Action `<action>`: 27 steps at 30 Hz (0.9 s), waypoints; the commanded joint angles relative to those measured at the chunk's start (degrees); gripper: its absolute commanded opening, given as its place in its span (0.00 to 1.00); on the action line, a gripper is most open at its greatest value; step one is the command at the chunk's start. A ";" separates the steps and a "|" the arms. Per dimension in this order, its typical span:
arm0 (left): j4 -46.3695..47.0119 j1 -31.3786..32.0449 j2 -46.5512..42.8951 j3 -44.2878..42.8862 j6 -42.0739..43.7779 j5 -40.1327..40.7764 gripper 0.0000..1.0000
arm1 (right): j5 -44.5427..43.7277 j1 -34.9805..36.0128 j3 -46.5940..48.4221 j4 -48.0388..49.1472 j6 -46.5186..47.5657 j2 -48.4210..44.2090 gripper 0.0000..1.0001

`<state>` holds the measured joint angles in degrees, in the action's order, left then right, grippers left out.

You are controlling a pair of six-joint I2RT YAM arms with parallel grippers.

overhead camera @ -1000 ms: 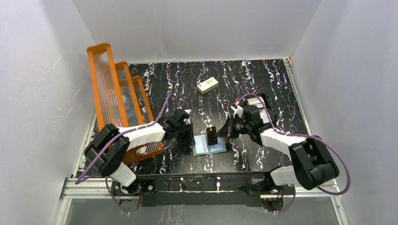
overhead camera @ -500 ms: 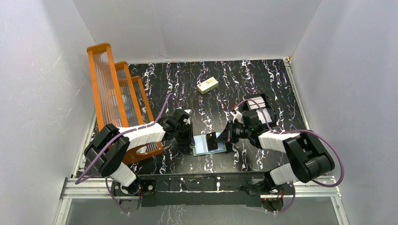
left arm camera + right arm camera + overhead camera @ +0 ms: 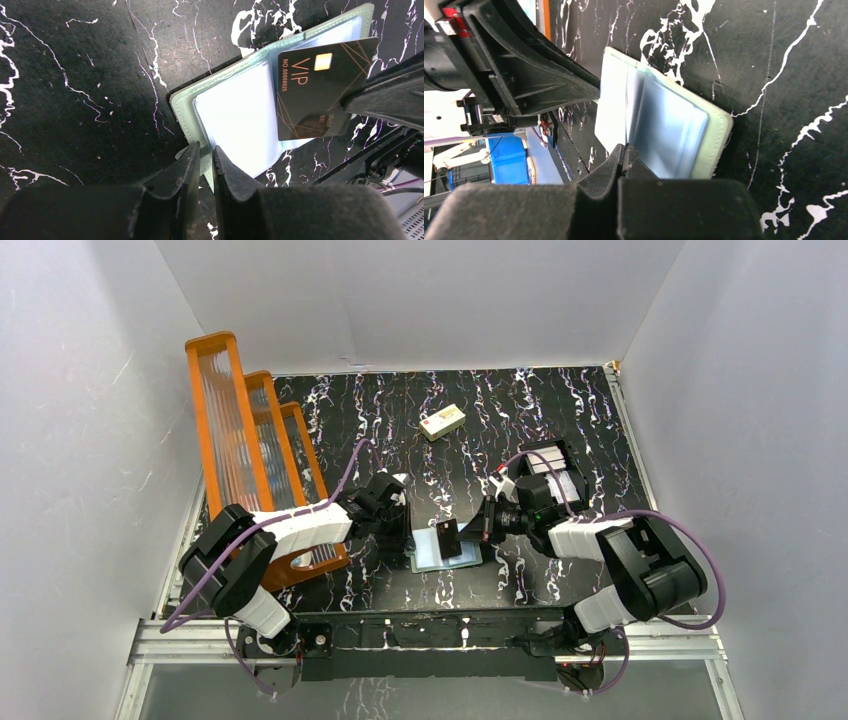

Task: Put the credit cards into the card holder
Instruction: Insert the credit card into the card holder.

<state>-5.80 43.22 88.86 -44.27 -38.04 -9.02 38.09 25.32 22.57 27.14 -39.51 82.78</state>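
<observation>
Lying open on the marbled counter (image 3: 380,420), the grey-green card holder (image 3: 235,115) is probably soft and floppy. The left end effector (image 3: 206,150), nearly closed, pinches its left edge. The black VIP card (image 3: 312,95), likely stiff, thin and slippery, hovers over the holder, gripped by one corner in the fully closed right end effector (image 3: 625,152).

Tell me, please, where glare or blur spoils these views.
Left wrist: the lining of the card holder washes out almost white, yet the print on the black card reads sharp. Right wrist: the right gripper fills the foreground, dark and soft.
</observation>
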 commanded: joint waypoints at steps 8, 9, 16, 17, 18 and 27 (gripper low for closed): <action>-2.41 -0.16 0.54 0.81 1.78 1.87 0.15 | 2.42 0.49 -1.19 6.48 -2.42 3.89 0.00; -2.45 -0.16 0.54 0.85 1.80 1.96 0.15 | 2.36 0.50 -1.51 6.48 -2.57 3.76 0.00; -2.63 -0.16 0.84 0.85 1.87 2.01 0.15 | 0.34 0.51 -4.81 7.05 -4.95 3.48 0.00; -2.70 -0.20 0.80 0.74 1.89 2.00 0.15 | -0.09 0.52 -5.13 7.12 -5.46 3.59 0.00; -2.76 -0.16 0.76 0.73 1.93 1.99 0.15 | -0.49 0.49 -5.58 7.75 -6.06 3.57 0.00; -2.90 -0.16 0.45 0.54 1.76 1.69 0.15 | -1.83 0.56 -6.80 13.62 -8.66 4.66 0.00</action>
<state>-5.82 43.22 88.86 -44.27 -37.45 -8.99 37.98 25.61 15.92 36.47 -48.05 86.32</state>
